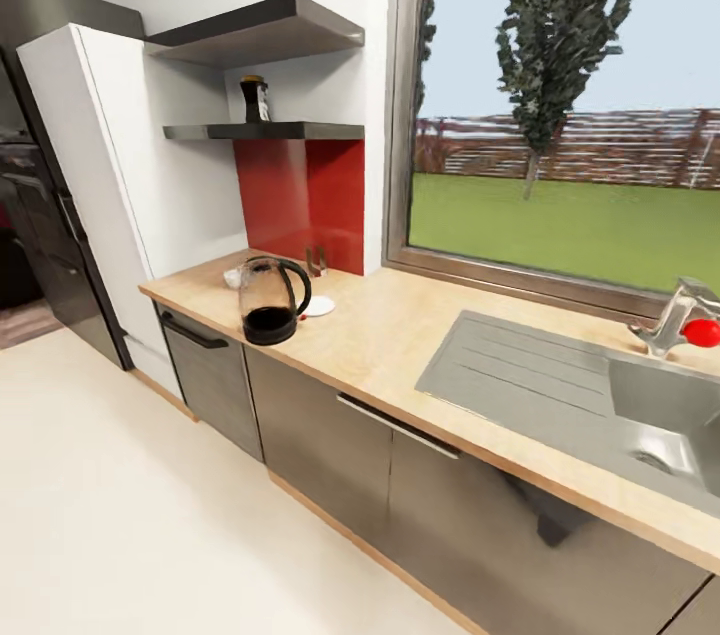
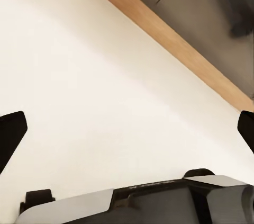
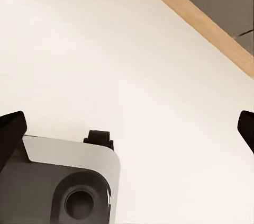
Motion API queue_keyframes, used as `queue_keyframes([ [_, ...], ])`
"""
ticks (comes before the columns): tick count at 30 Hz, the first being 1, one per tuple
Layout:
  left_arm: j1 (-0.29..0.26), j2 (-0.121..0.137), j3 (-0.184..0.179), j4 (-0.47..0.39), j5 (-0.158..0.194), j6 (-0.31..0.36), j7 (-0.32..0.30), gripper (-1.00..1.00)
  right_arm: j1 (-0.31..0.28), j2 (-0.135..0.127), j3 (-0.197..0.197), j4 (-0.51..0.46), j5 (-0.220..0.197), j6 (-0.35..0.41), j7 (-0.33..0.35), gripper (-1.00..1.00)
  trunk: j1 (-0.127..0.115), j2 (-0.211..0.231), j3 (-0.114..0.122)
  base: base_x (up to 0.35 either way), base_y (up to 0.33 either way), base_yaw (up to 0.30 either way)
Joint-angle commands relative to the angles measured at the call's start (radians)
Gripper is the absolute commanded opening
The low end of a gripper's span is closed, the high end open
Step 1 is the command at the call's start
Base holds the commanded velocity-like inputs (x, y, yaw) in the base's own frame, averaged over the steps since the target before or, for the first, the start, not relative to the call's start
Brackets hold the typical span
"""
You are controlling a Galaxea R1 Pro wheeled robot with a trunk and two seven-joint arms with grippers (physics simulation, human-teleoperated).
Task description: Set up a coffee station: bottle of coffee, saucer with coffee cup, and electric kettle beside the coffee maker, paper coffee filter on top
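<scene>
Coffee bottle (image 1: 254, 99) sits up on the lower shelf (image 1: 290, 130), well above the counter (image 1: 390, 325), where the glass kettle (image 1: 272, 299) stands just beside a white saucer (image 1: 317, 306). Both hands hang over the pale floor (image 1: 110, 505), left hand (image 2: 127, 128) and right hand (image 3: 127, 128) spread wide, holding nothing, presumably because the robot isn't within reach yet.

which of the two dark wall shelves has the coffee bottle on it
The lower shelf, right above the red backsplash. The bottle of coffee stands on it; the upper shelf carries nothing visible.
</scene>
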Motion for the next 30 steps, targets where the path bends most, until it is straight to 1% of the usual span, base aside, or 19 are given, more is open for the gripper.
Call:
queue_keyframes([
  [1,-0.001,0.000,-0.008,0.000,0.007,-0.005,-0.001,1.00,0.000,0.000,0.000,0.000,0.008,-0.002,-0.001,1.00,0.000,-0.001,-0.001,0.189,0.260,0.268],
  [18,-0.001,0.001,-0.008,0.000,0.007,-0.005,-0.001,1.00,0.000,0.000,0.000,0.000,0.008,-0.002,0.000,1.00,0.000,-0.001,-0.001,0.176,0.267,0.266],
  [21,-0.001,0.001,-0.008,0.000,0.007,-0.005,-0.001,1.00,0.000,-0.001,0.000,0.000,0.008,-0.002,0.000,1.00,0.000,-0.001,-0.001,0.193,0.269,0.142],
  [26,-0.001,0.000,-0.008,0.000,0.007,-0.003,-0.001,1.00,0.000,-0.002,0.000,0.001,0.008,-0.001,0.002,1.00,0.000,-0.001,-0.001,0.235,0.263,0.038],
  [29,-0.001,0.000,-0.008,0.000,0.007,-0.003,0.000,1.00,0.005,-0.012,0.000,0.004,0.008,-0.002,0.004,1.00,0.000,-0.001,-0.001,0.249,0.259,0.004],
  [30,-0.001,0.000,-0.008,0.000,0.007,-0.003,0.000,1.00,0.006,-0.019,0.000,0.004,0.008,-0.002,0.006,1.00,0.000,-0.001,-0.001,0.250,0.259,0.002],
])
